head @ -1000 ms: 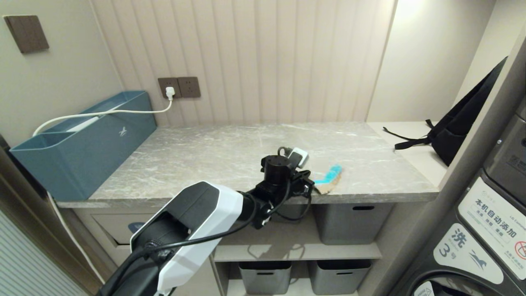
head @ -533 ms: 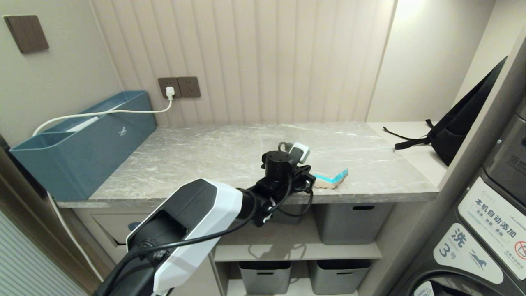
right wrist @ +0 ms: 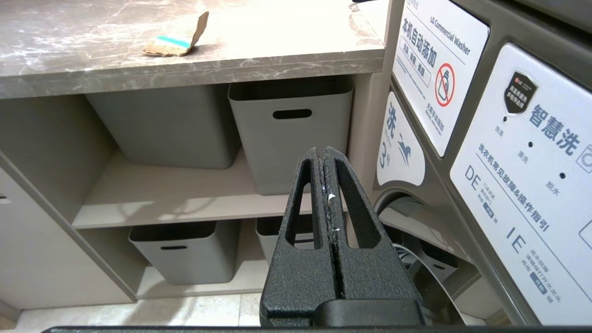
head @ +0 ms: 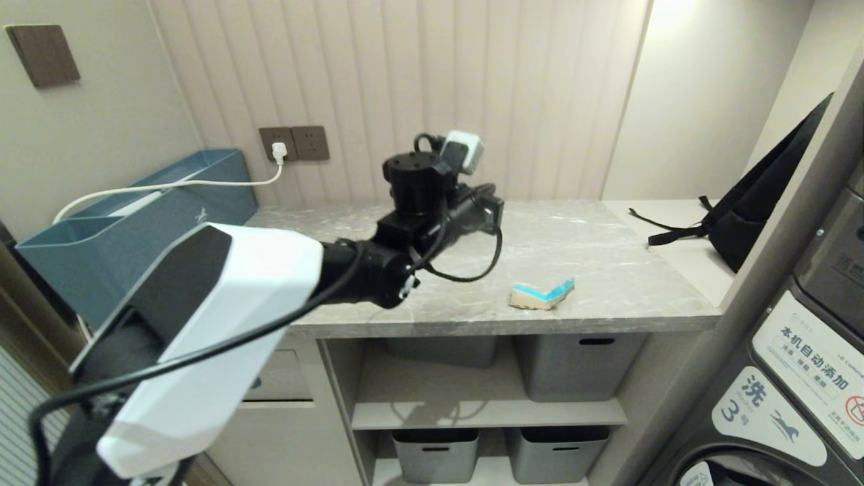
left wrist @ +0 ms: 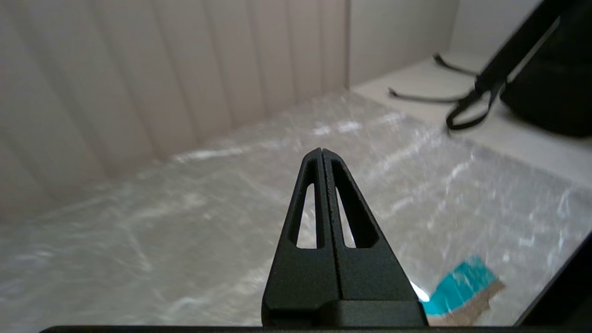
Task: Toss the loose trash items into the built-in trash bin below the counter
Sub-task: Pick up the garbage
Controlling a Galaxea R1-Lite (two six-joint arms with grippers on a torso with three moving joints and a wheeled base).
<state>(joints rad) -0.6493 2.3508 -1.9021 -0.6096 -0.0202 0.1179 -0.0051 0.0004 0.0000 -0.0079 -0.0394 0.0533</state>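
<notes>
Above the counter (head: 378, 236), left gripper (left wrist: 322, 155) fingers pressed together, holding nothing.

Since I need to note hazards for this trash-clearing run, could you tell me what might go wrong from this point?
1. The cardboard scrap lies near the counter's front edge; a nudge could knock it to the floor.
2. The left gripper is shut and empty above the counter, so a descent without opening would likely push the scrap rather than grasp it.
3. The left forearm covers much of the cabinet front in the head view, so aiming at the bin could be harder.
</notes>
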